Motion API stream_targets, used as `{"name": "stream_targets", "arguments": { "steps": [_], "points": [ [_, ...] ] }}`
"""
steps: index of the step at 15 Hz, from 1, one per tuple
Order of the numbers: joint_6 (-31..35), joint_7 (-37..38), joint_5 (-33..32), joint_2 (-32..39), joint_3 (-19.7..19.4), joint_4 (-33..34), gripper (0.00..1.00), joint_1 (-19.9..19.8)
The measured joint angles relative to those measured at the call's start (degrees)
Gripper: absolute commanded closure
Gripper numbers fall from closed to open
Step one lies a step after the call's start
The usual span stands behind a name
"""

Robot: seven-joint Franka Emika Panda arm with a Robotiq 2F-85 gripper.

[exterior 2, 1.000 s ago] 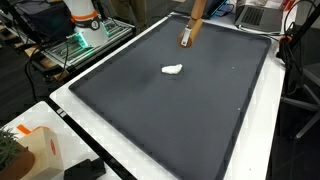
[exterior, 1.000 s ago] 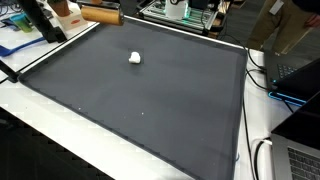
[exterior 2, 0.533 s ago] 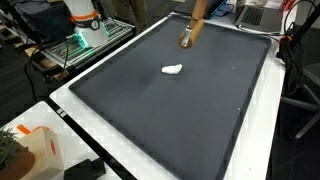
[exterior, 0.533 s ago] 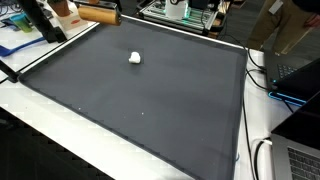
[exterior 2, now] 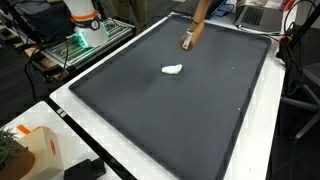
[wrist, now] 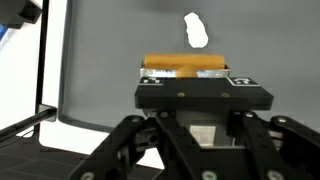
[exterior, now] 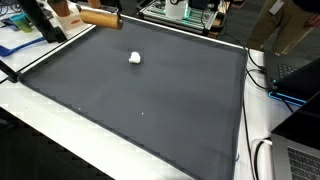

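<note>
- One claw (wrist: 186, 75), seen only in the wrist view: its black body fills the lower half of that view, and it is pinched on a brown cylinder (wrist: 185, 65) that lies crosswise at its mouth.
- One brown cylinder, also in both exterior views (exterior: 100, 17) (exterior 2: 192, 28): near level over a far corner of the mat in one, and steeply tilted over the mat's far edge in the other. Its lower end is well above the mat.
- One small white lump (wrist: 195, 30), lying on the mat beyond the cylinder and apart from it; it shows in both exterior views (exterior: 135, 57) (exterior 2: 173, 70), near the far half of the mat.
- One dark grey mat (exterior: 150, 110) (exterior 2: 170, 120), flat, covering most of the table.
- One white table (exterior: 60, 130) (exterior 2: 110, 150), showing as a pale border round the mat.
- One orange-and-white item (exterior: 66, 10) (exterior 2: 40, 150), on the table off the mat, beside a corner.
</note>
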Motion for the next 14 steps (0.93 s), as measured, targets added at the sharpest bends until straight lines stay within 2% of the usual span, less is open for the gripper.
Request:
{"name": "stream_targets", "arguments": {
  "steps": [12,13,14],
  "points": [
    [-4.69,2.57,-2.12,13.09,-0.05,14.04,0.78,4.29],
    [-5.41,3.29,-2.12,14.21,-0.11,15.49,0.53,4.43],
    [-6.48,4.79,-2.12,15.39,-0.15,17.12,0.53,4.51]
  ]
}}
